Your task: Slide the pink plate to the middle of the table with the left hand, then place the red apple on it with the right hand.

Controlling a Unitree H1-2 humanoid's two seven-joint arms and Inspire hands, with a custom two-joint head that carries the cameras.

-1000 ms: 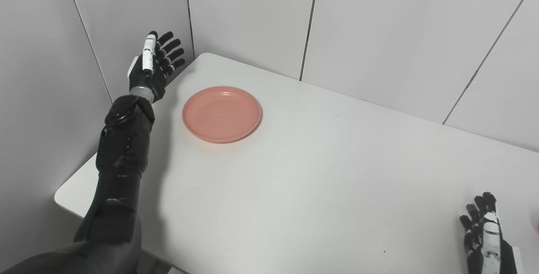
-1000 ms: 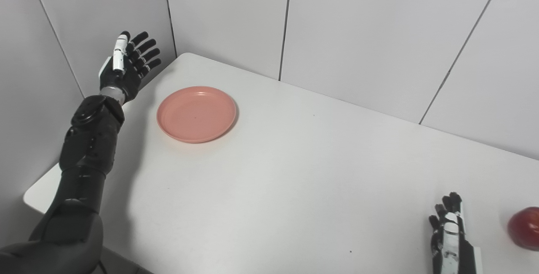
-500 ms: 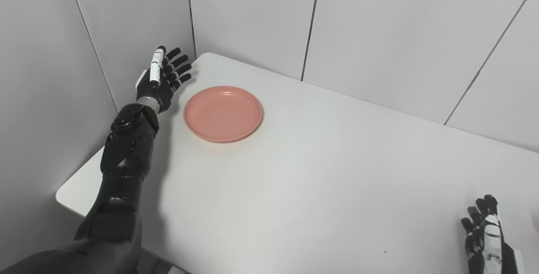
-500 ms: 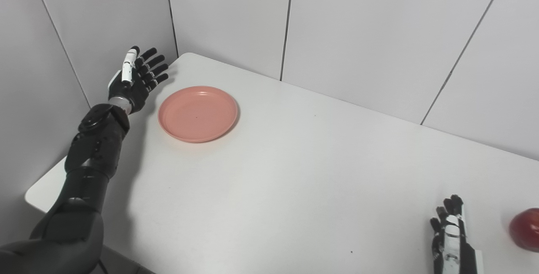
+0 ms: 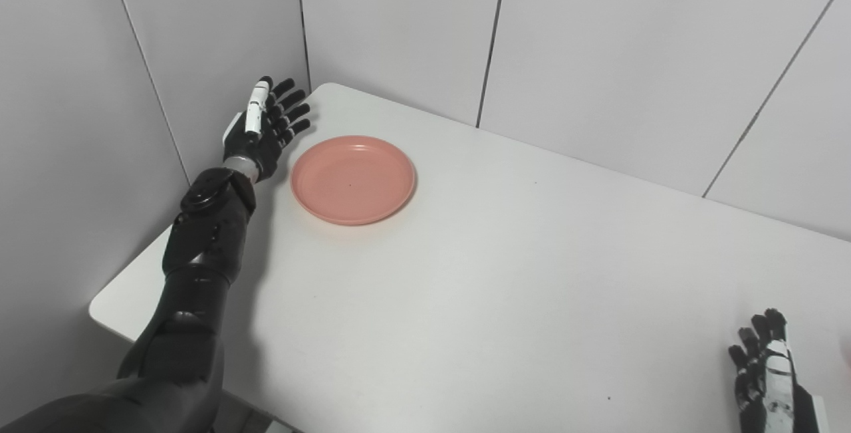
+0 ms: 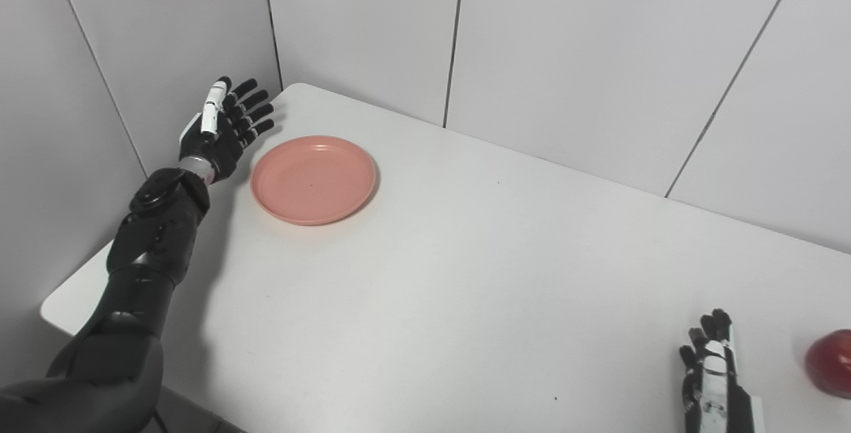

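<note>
Pink plate (image 5: 353, 179) lies flat, round; left robot hand (image 5: 262, 131) just beside it, and right robot hand (image 6: 713, 370), both spread empty.

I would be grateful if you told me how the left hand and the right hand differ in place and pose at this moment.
The left hand is raised at the table's far left corner, just beside the pink plate; the right hand sits low at the near right edge, close to the red apple. The left arm shows at full stretch, while the right hand is partly cut off by the frame. Both hands are open, fingers spread, holding nothing.
</note>
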